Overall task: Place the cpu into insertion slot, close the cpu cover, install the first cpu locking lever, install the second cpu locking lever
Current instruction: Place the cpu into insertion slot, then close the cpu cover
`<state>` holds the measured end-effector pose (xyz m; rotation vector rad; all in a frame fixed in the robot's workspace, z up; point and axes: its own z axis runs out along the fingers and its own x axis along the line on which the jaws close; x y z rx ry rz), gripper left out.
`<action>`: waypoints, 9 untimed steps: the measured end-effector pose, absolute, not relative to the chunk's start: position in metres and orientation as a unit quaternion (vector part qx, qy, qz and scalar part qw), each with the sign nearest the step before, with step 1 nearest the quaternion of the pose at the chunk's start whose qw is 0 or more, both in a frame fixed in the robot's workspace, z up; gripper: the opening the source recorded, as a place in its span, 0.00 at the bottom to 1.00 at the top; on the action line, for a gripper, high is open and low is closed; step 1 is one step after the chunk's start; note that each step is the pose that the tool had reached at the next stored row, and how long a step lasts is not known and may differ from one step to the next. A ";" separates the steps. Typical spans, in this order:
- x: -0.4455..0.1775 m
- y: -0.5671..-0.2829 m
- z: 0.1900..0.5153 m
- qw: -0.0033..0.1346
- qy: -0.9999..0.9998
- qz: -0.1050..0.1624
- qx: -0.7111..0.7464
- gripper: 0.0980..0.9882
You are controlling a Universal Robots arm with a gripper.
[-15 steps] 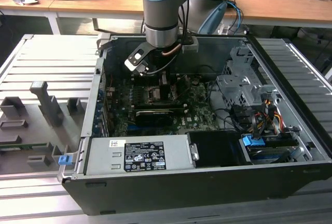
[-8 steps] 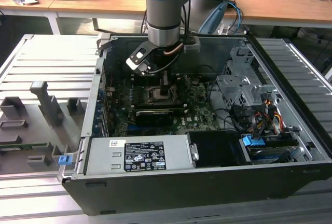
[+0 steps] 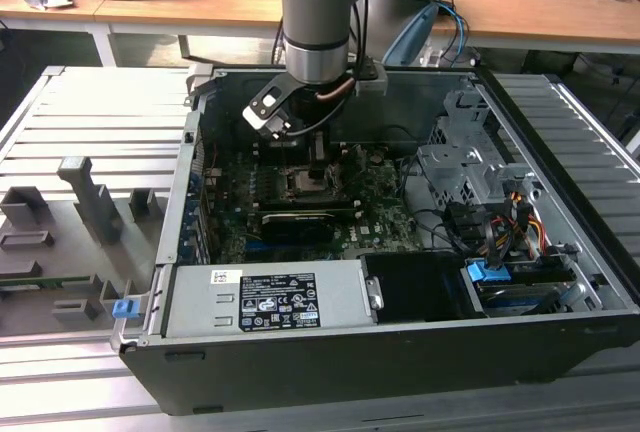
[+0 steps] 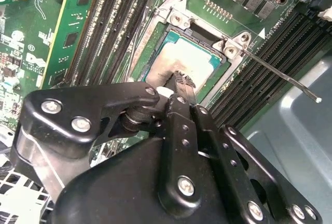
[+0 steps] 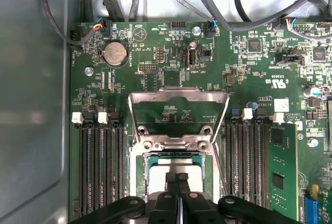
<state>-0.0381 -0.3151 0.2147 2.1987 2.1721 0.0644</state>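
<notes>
The cpu [image 4: 182, 58], a pale silver square, lies flat in the insertion slot [image 5: 139, 175] on the green motherboard, and its face [image 5: 158, 175] shows on both sides of my fingers. The cpu cover [image 5: 179, 97], a silver frame, stands swung open away from the socket. My gripper [image 5: 177, 177] is shut, its tips pressed together with nothing between them, right over the middle of the chip. In the second wrist view the fingertips [image 4: 182, 81] sit at or just above the chip's face. A thin locking lever [image 4: 280, 77] sticks out, raised, beside the socket. In the exterior view the gripper [image 3: 314, 160] hangs over the socket [image 3: 305, 184].
Black memory slots [image 5: 101, 167] flank the socket on both sides, with one green memory module [image 5: 282, 172] fitted. Dark cables [image 5: 218, 6] run along the board's edge. The case's grey wall [image 5: 31, 105] stands close by. A power supply [image 3: 265, 297] and a drive cage [image 3: 465, 167] sit inside the case.
</notes>
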 end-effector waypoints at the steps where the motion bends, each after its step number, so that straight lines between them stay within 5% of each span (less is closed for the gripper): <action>1: -0.038 -0.315 0.215 0.025 0.702 0.021 0.711 0.01; 9: -0.038 -0.315 0.221 0.025 0.702 0.021 0.711 0.01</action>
